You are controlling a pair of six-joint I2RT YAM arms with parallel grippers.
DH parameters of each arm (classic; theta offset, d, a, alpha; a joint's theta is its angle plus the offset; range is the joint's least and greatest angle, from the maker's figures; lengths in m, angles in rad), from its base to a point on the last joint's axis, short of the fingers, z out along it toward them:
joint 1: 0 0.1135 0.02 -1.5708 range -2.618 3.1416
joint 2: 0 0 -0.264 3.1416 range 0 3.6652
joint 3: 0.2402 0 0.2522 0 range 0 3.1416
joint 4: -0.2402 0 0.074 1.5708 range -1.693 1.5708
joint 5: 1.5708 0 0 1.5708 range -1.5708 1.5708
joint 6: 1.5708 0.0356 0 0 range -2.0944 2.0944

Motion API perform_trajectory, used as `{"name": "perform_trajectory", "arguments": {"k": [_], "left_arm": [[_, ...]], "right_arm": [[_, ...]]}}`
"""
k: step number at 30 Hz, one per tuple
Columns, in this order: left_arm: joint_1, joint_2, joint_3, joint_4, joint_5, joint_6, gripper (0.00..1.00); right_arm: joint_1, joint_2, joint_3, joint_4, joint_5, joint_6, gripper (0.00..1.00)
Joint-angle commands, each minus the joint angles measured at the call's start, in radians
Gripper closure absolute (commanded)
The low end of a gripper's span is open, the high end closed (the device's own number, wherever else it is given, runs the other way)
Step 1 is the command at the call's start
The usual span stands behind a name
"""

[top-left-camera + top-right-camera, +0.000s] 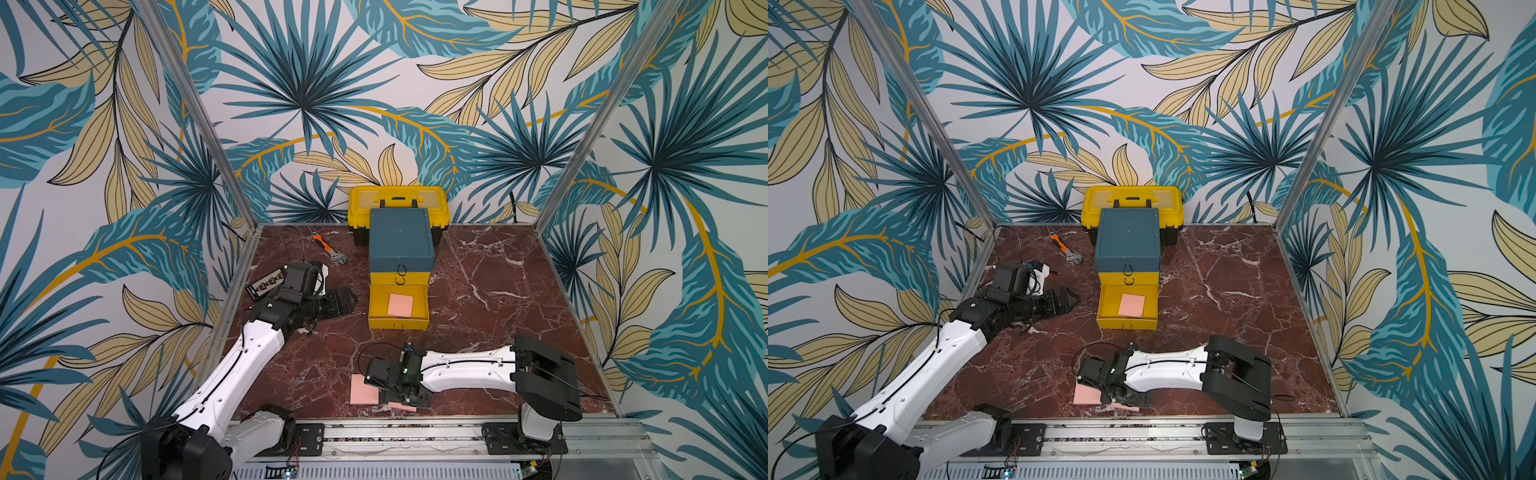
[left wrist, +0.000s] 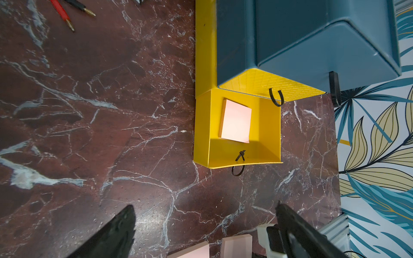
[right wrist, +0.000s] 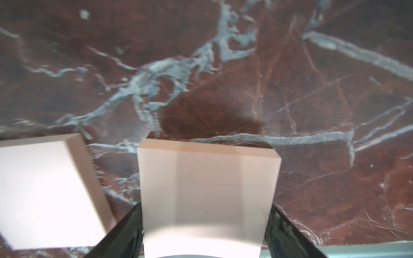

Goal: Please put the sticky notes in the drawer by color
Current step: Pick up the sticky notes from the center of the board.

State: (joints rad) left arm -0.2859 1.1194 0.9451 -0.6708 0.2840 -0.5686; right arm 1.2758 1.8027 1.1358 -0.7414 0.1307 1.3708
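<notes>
Right wrist view: note the pink pad [image 3: 207, 189] lying flat on the desk [image 3: 245, 67], squarely between the two fingers of the right claw [image 3: 205, 205], jaws standing right at its two side edges; cannot tell whether already pinching or only touching. Judging the step in hand as the pick of this pad: best done by pressing evenly on both edges, low down near the desk, so as to take the whole block rather than peel off the top sheets. Squeeze only enough to hold, to avoid bowing the paper, and lift straight up before swinging away. Mind the second pink pad [image 3: 44, 189] just beside the claw, outside one finger and apart from the first; keep from nudging or dragging it. In a top view, find the open yellow drawer [image 1: 411, 323], lowest in the teal cabinet [image 1: 401, 241], well apart from the right claw and farther back on the desk, with a third pink pad [image 1: 400, 304] lying inside; probably the right home for this one too, pink with pink. Left wrist view: see the left claw [image 2: 205, 206] spread wide and empty, above the desk, the same drawer ahead of its fingertips.
</notes>
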Motion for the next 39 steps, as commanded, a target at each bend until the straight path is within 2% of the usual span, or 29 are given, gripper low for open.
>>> {"name": "perform_trajectory", "arguments": {"k": [1, 13, 21, 30, 39], "left_arm": [[-0.004, -0.005, -0.002, 0.004, -0.007, 0.011, 0.0], [-0.004, 0.006, -0.006, 0.009, -0.005, 0.004, 0.0], [-0.003, 0.009, 0.004, 0.007, -0.01, 0.005, 0.0], [-0.001, 0.008, 0.005, 0.006, -0.014, 0.009, 0.0], [0.0, 0.01, 0.004, 0.009, -0.013, 0.009, 0.0]], "right_arm": [[-0.002, 0.026, 0.031, -0.035, 0.012, -0.034, 0.23], [-0.007, 0.015, 0.03, -0.058, 0.03, -0.052, 0.24], [-0.012, 0.048, 0.039, -0.061, 0.012, -0.061, 0.16], [-0.021, 0.096, 0.076, -0.092, -0.013, -0.081, 0.12], [-0.026, 0.098, 0.069, -0.075, -0.033, -0.101, 0.23]]}}
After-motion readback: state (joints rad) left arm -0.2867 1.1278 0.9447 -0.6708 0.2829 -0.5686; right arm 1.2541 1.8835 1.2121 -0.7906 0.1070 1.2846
